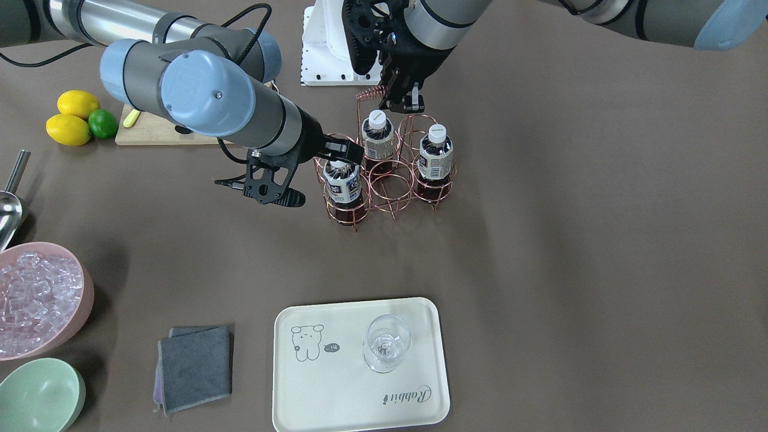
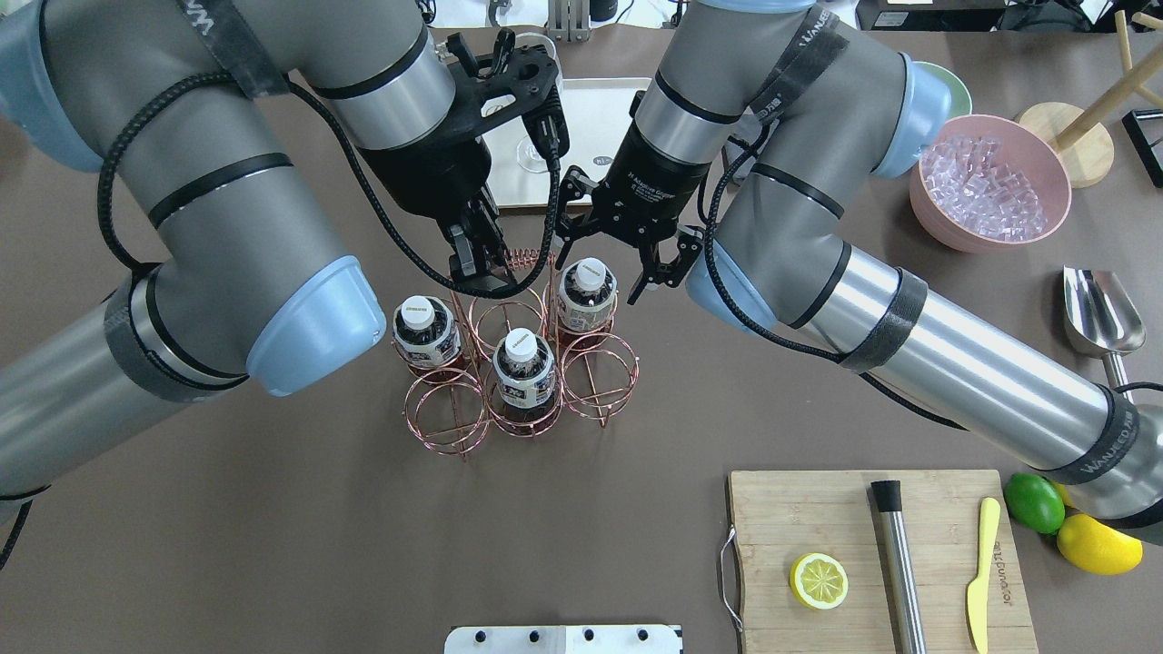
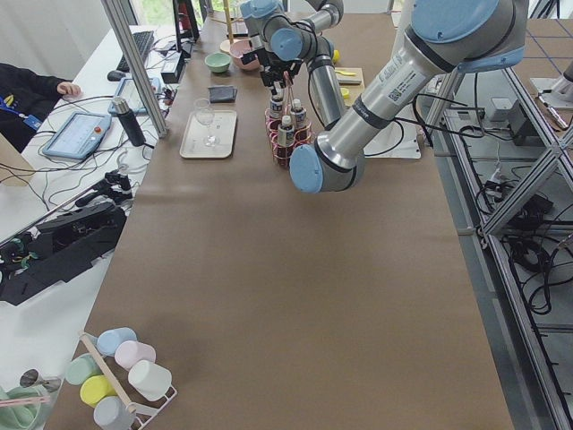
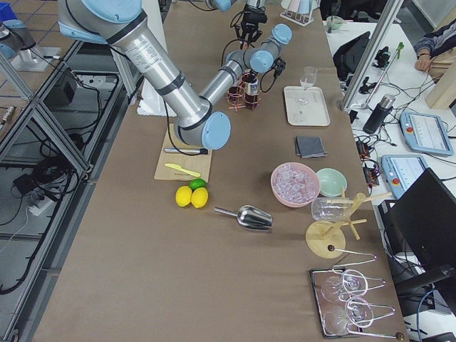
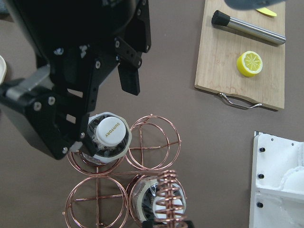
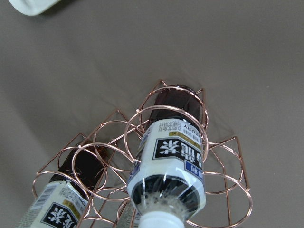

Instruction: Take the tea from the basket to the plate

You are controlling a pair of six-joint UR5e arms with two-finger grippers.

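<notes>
The copper wire basket (image 2: 600, 368) stands mid-table with three tea bottles in its rings. My right gripper (image 2: 601, 268) is open, its fingers on either side of the far right tea bottle (image 2: 586, 289) at cap height. In the front view it (image 1: 343, 157) is at that same bottle (image 1: 342, 186). My left gripper (image 2: 480, 277) is shut on the basket's twisted handle (image 2: 518, 259); the left wrist view shows the coil (image 5: 166, 197). The cream plate (image 1: 354, 384) lies apart, toward the operators' side.
An empty stemmed glass (image 1: 387, 343) stands on the plate. A grey cloth (image 1: 195, 366), a pink bowl of ice (image 1: 36, 297) and a green bowl (image 1: 39, 396) lie beside it. A cutting board (image 2: 881, 554) holds a lemon half, a muddler and a yellow knife.
</notes>
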